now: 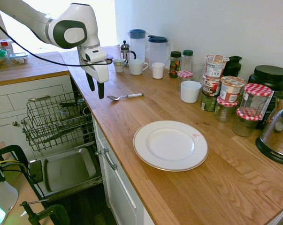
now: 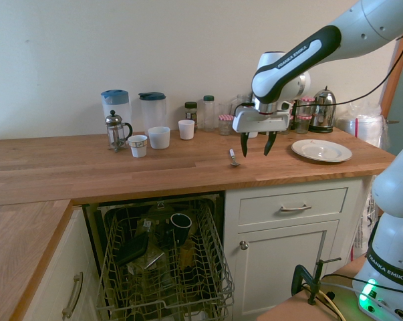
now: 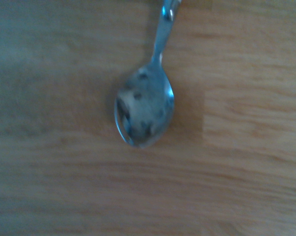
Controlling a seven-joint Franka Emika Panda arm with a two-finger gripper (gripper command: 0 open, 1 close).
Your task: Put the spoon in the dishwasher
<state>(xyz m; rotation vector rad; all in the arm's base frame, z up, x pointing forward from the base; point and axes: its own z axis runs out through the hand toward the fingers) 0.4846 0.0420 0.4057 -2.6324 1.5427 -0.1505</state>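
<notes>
The small silver spoon (image 1: 125,96) lies flat on the wooden counter (image 1: 179,112), bowl toward the counter's front edge; it also shows as the spoon (image 2: 233,158), and its bowl fills the wrist view as the spoon (image 3: 145,108). My gripper (image 1: 95,89) hangs open above the counter near the spoon's bowl, fingers pointing down, nothing between them; it is also seen as the gripper (image 2: 254,144). The dishwasher (image 2: 164,261) stands open below the counter, its wire rack (image 1: 57,122) pulled out and its door (image 1: 66,171) dropped down.
A white plate (image 1: 170,145) lies on the counter to the right of the spoon. Cups (image 1: 136,67), two jugs (image 1: 158,49), a French press (image 1: 126,51) and several jars (image 1: 230,93) line the wall. A kettle (image 1: 279,136) stands at the far end. A mug (image 2: 180,224) and dishes sit in the rack.
</notes>
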